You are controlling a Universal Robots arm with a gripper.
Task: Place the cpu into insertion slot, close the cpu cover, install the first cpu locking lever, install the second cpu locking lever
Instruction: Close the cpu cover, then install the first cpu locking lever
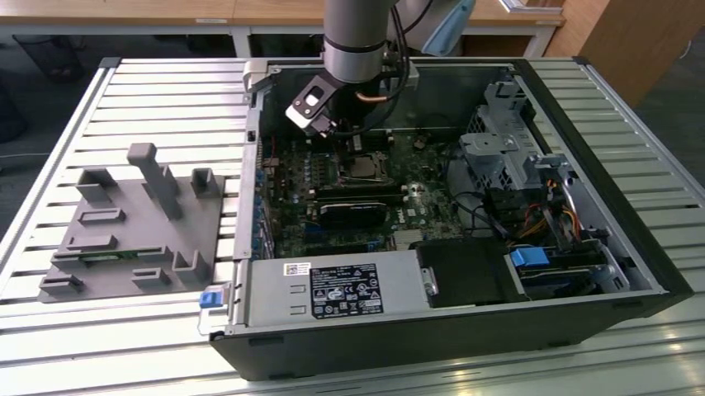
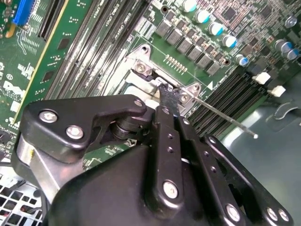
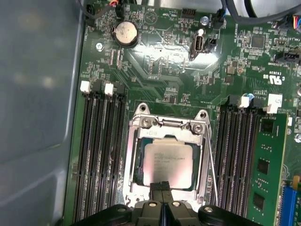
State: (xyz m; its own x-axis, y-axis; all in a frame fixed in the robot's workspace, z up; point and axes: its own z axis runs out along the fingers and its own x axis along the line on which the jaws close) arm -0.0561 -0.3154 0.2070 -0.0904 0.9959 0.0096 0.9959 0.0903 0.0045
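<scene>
While the cpu is seated in the insertion slot under the cpu cover, the jaws are closed empty at its edge, where the board could be scratched by slipping.

Sticker on PSU, print on cpu: none legible

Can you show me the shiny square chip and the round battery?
Silvery-tan square metal chip (image 3: 168,161), first wrist view, middle of its top.
Round silver coin battery (image 3: 126,33), first wrist view, centre of its face.
</scene>
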